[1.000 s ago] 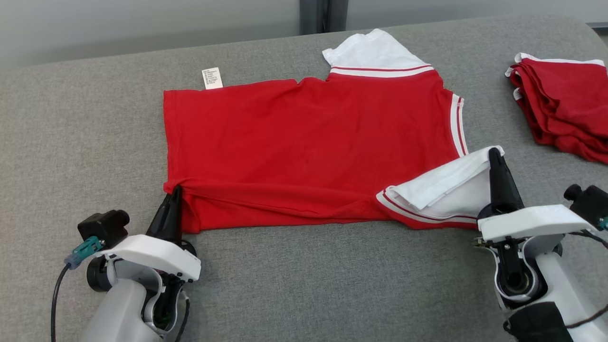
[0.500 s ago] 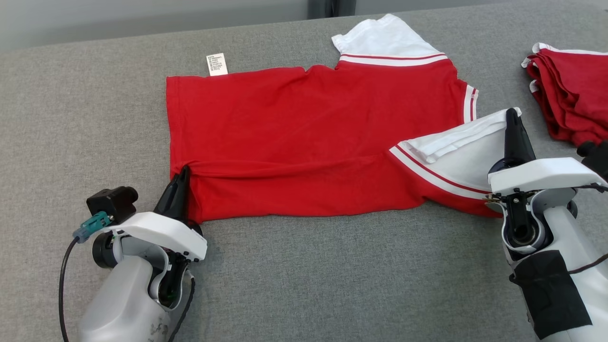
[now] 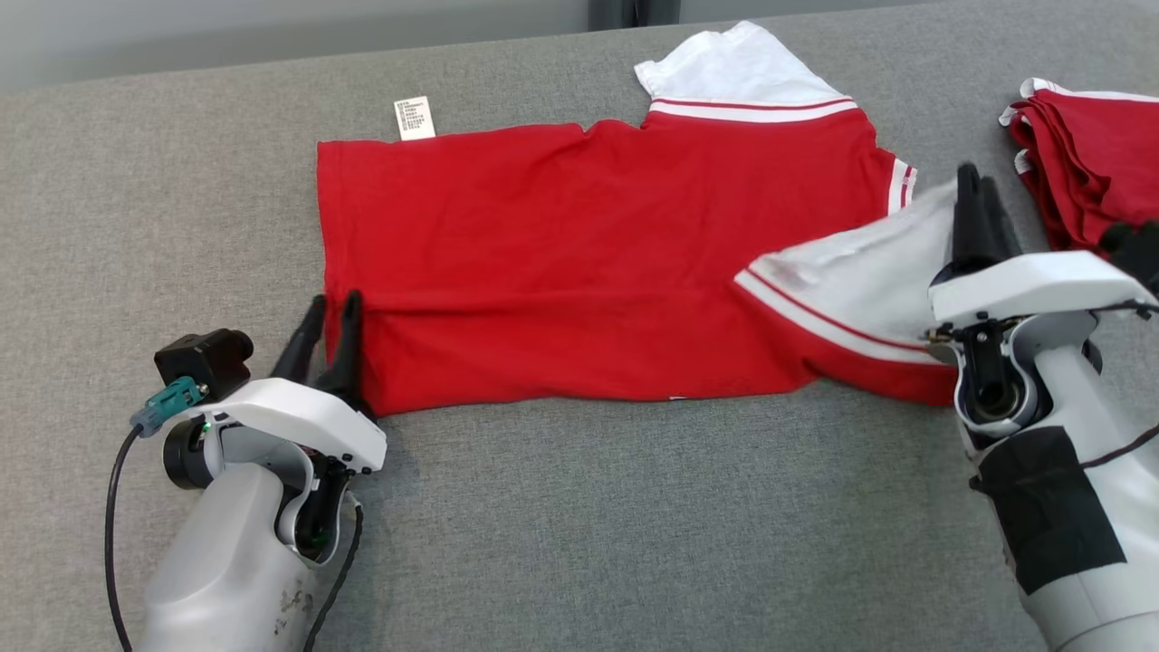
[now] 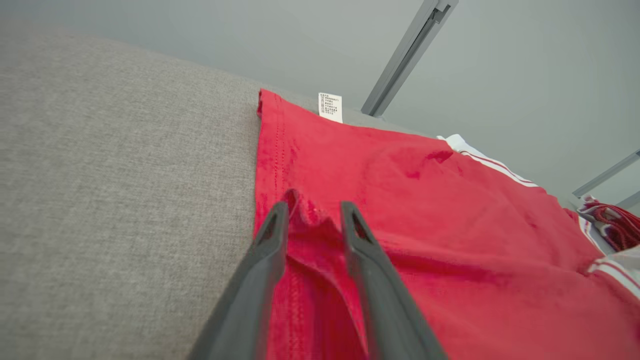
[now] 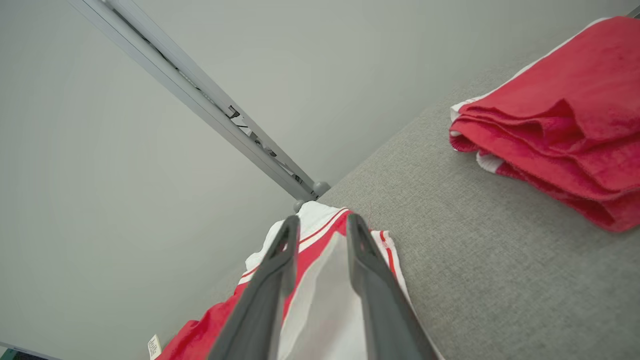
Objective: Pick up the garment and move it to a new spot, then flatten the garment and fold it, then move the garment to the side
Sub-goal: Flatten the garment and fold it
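The garment is a red shirt with white, red-striped sleeves, spread on the grey padded surface with its near edge folded over. My left gripper stands open at its near left corner. In the left wrist view a ridge of red cloth rises loosely between the parted fingers of that gripper. My right gripper is open at the near white sleeve, which looks blurred. The right wrist view shows the sleeve lying slack between and below that gripper.
A pile of folded red garments lies at the far right, close to my right arm; it also appears in the right wrist view. A white label sticks out of the shirt's far edge. A grey wall and metal post stand behind.
Both grippers have opened and let go of the shirt. The left corner has settled onto the surface and the white sleeve is slipping down. The right gripper has moved a little further away.
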{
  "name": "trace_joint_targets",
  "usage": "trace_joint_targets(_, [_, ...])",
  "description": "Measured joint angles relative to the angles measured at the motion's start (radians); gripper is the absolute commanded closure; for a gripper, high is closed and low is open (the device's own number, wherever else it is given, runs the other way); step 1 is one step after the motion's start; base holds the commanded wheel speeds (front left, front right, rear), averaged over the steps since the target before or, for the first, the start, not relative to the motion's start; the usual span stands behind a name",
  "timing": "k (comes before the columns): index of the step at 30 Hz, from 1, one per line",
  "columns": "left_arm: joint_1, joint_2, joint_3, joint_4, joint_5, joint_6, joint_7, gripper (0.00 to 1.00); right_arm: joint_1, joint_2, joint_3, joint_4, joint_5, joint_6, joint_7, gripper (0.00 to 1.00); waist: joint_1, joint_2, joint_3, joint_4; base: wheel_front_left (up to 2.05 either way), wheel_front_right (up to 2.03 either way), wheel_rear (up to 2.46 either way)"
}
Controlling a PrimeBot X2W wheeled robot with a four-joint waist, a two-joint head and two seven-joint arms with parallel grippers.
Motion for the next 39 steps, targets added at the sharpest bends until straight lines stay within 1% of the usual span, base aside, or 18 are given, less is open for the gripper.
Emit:
trace_joint_targets(7, [0.017, 0.014, 0.009, -0.047, -0.007, -0.009, -0.002, 0.0, -0.043, -0.018, -0.009, -0.006, -0.043, 0.0, -0.001, 0.0, 0.0, 0.0001, -0.017, 0.011, 0.0, 0.0, 0.0])
trace_joint_targets(12, [0.09, 0.029, 0.016, -0.093, -0.011, -0.01, -0.002, 0.0, -0.038, -0.044, -0.021, -0.044, -0.145, 0.0, -0.001, 0.0, 0.0, 0.0, -0.04, 0.017, 0.0, 0.0, 0.0])
trace_joint_targets(17, [0.172, 0.032, -0.001, -0.141, -0.011, 0.0, 0.019, 0.0, 0.038, -0.05, -0.036, -0.101, -0.261, 0.0, -0.001, 0.0, 0.0, 0.0, -0.069, 0.016, 0.0, 0.0, 0.0])
trace_joint_targets(20, [0.215, 0.026, -0.021, -0.178, -0.01, 0.01, 0.043, 0.0, 0.102, -0.043, -0.061, -0.146, -0.305, 0.0, -0.001, 0.0, 0.0, 0.0, -0.088, 0.013, 0.0, 0.0, 0.0])
trace_joint_targets(24, [0.263, 0.024, -0.042, -0.219, 0.0, 0.046, 0.075, 0.0, 0.194, -0.021, -0.097, -0.217, -0.35, 0.0, -0.001, 0.0, 0.0, 0.0001, -0.107, 0.006, 0.0, 0.0, 0.0])
trace_joint_targets(29, [0.285, 0.028, -0.057, -0.235, 0.017, 0.093, 0.106, 0.0, 0.297, 0.012, -0.131, -0.28, -0.398, 0.0, -0.001, 0.0, 0.0, 0.0, -0.115, -0.009, 0.0, 0.0, 0.0])
trace_joint_targets(34, [0.272, 0.039, -0.068, -0.221, 0.059, 0.155, 0.109, 0.0, 0.358, 0.034, -0.15, -0.313, -0.427, 0.0, -0.001, 0.0, 0.0, 0.0, -0.109, -0.029, 0.0, 0.0, 0.0])
trace_joint_targets(39, [0.243, 0.04, -0.061, -0.181, 0.075, 0.212, 0.105, 0.0, 0.382, 0.045, -0.147, -0.311, -0.466, 0.0, -0.001, 0.0, 0.0, 0.0, -0.1, -0.047, 0.0, 0.0, 0.0])
